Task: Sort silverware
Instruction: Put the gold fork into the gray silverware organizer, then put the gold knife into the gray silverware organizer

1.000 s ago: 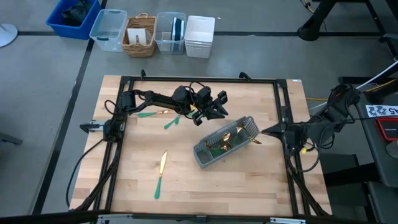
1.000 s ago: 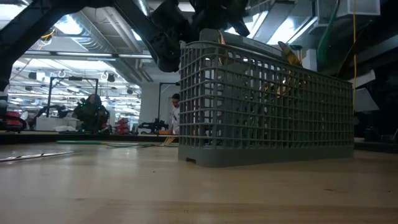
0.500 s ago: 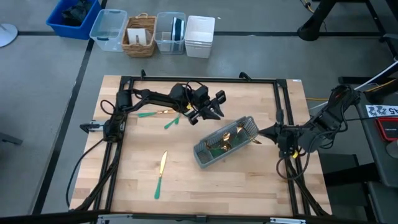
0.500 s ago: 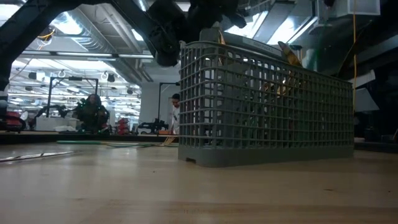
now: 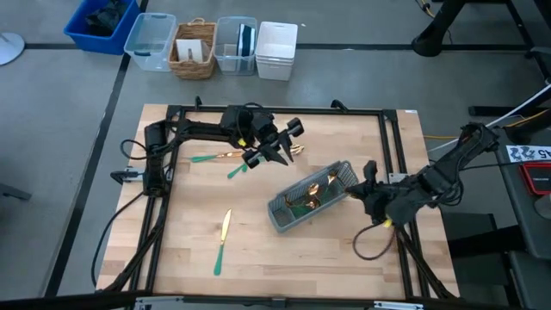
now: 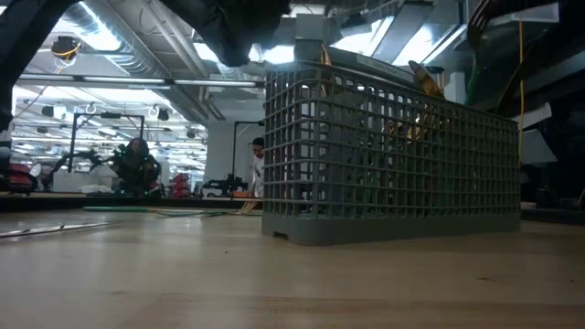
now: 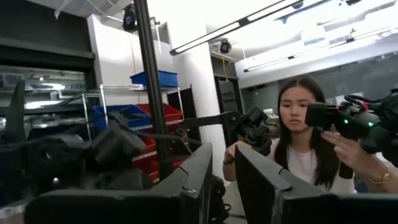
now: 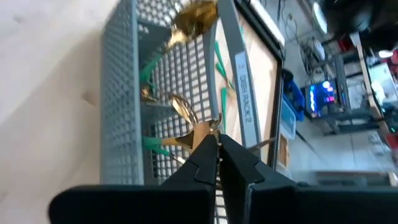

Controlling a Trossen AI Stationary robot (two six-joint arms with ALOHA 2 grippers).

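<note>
The grey slotted caddy (image 5: 312,198) stands on the table right of centre, with several gold-headed, teal-handled pieces inside it (image 8: 186,130). It fills the low view (image 6: 393,146). Loose silverware lies flat on the wood: several pieces (image 5: 215,157) (image 5: 238,169) at the far left and far middle and a knife (image 5: 222,239) nearer me. My left gripper (image 5: 277,145) hangs open in the air over the far middle, beside those pieces, with nothing between its fingers (image 7: 222,168). My right gripper (image 8: 216,142) is shut at the caddy's right end (image 5: 366,179). My right gripper's shut fingertips (image 8: 208,144) slant down above the caddy's right end, coming from the table's right. Whether they touch a gold head (image 8: 202,127) just past them, I cannot tell.
A black frame (image 5: 392,138) rims the table, and cables run along both sides. Bins and a basket (image 5: 194,47) stand on the floor beyond the far edge. A person holding a camera (image 7: 305,143) shows past the table. Bare wood (image 5: 293,258) lies near me.
My left gripper has risen and drawn toward the table's far left, away from the caddy. It has left the top of the low view. My right arm has swung toward the near edge, with its gripper staying by the caddy's right end. The caddy and loose pieces have not moved.
</note>
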